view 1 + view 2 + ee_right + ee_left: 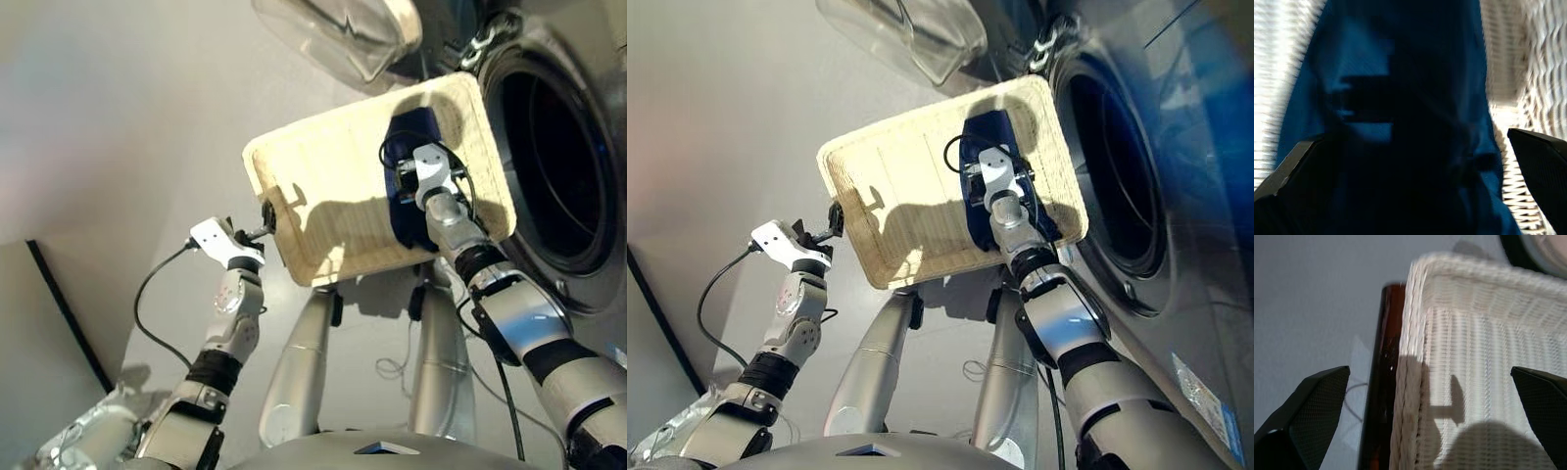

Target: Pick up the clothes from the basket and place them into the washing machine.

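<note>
The cream wicker basket [323,186] sits in the middle of the head views, just left of the washing machine [600,294]. Only one of the clothes shows, a navy blue garment [413,129] lying at the basket's end nearest the machine. My right gripper [404,186] is over that garment with its fingers open; the blue cloth [1400,73] fills the right wrist view between the spread fingertips. My left gripper [266,217] is open at the basket's far-side rim [1410,357], with one finger on either side of it. The dark porthole [554,162] stands open.
The clear glass door [343,34] hangs swung out above the basket's top edge. A dark brown bar [1382,382] runs along the outside of the basket rim. A black strip [61,304] crosses the grey floor at left, and a thin cable [392,367] lies below the basket.
</note>
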